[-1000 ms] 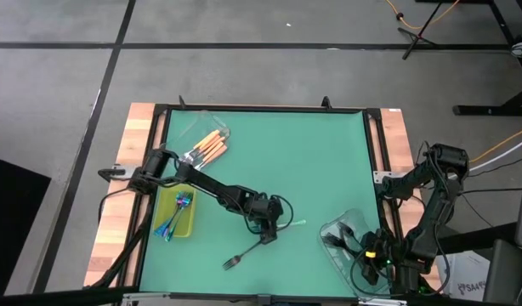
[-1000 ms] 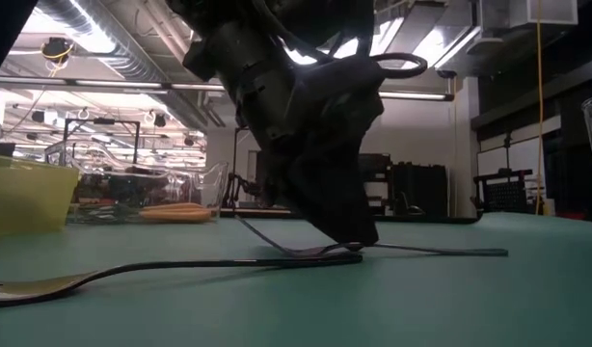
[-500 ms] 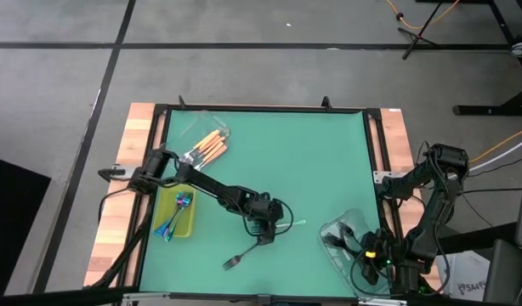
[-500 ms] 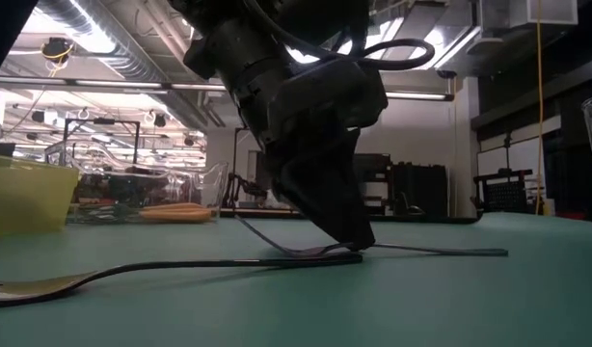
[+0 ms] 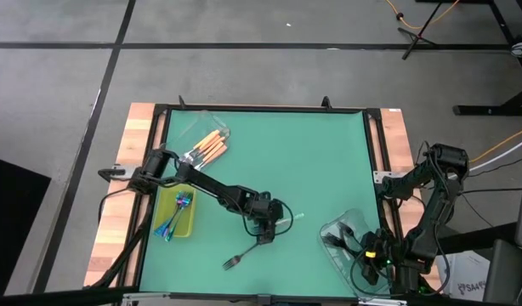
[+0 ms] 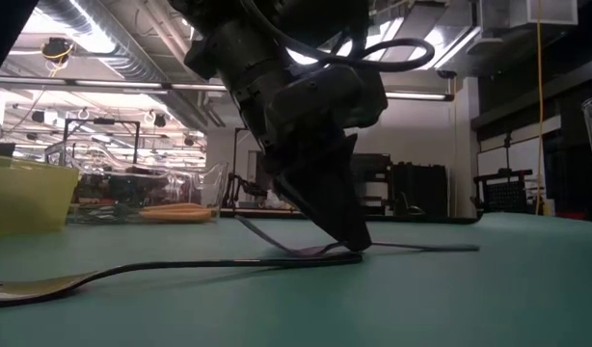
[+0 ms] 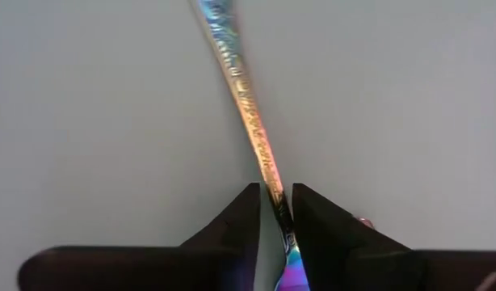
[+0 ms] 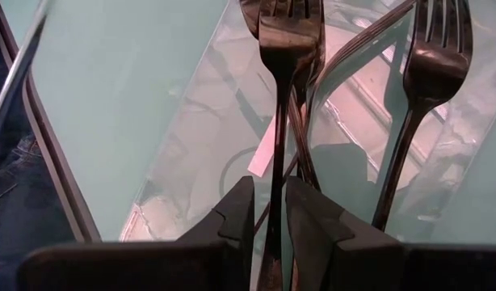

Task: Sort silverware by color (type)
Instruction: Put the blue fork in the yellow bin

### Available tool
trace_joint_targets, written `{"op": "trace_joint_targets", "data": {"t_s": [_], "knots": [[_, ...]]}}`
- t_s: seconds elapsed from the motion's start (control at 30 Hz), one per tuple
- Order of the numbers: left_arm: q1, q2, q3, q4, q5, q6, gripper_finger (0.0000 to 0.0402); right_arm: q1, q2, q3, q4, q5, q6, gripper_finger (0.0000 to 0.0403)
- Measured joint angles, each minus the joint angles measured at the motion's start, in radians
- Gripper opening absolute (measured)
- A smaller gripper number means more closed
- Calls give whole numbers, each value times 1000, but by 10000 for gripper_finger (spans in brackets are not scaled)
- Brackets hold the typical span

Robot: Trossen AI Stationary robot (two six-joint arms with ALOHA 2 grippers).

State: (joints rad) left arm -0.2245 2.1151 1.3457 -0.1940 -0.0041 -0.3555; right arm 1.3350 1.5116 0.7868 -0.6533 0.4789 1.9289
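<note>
1. Closing around an iridescent fork's handle: left hand (image 7: pixel 272 217), fingertips down at mid tabletop (image 5: pixel 329 161).
2. Lying just beside: dark fork (image 5: pixel 236 258).
3. Part open around a black fork's handle over the clear tub (image 5: pixel 344 246): right hand (image 8: pixel 269 206).

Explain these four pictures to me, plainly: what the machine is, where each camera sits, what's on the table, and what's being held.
Two dark robot arms work at a green table. One camera looks down from above, one sits at table height, and one rides on each wrist. The left gripper is mid-table, its fingers closing around an iridescent fork; a dark fork lies loose nearby. The right gripper sits at the clear tub of dark forks, part open around one dark fork's handle. Orange-handled forks and a yellow-green tray lie at the left.
</note>
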Motion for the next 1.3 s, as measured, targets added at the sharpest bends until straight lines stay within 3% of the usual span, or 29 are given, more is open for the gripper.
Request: {"op": "trace_joint_targets", "data": {"t_s": [0.37, 0.67, 0.83, 1.07, 1.3], "knots": [[7, 0, 0, 0, -2, -1, 17, 0, -1, 0, 0, -1, 0, 63], [13, -1, 0, 0, 0, 4, 9, -1, -4, 58, -30, -90, -4, 63], [14, -12, 0, -5, -14, 74, 8, 0, -4, 156, -133, -97, -23, 63], [35, -91, -1, -38, -115, 217, 7, -6, -4, 305, -374, -36, -25, 63], [53, -173, -1, -63, -190, 459, 6, -92, -4, 423, -642, 4, -44, 63]]}}
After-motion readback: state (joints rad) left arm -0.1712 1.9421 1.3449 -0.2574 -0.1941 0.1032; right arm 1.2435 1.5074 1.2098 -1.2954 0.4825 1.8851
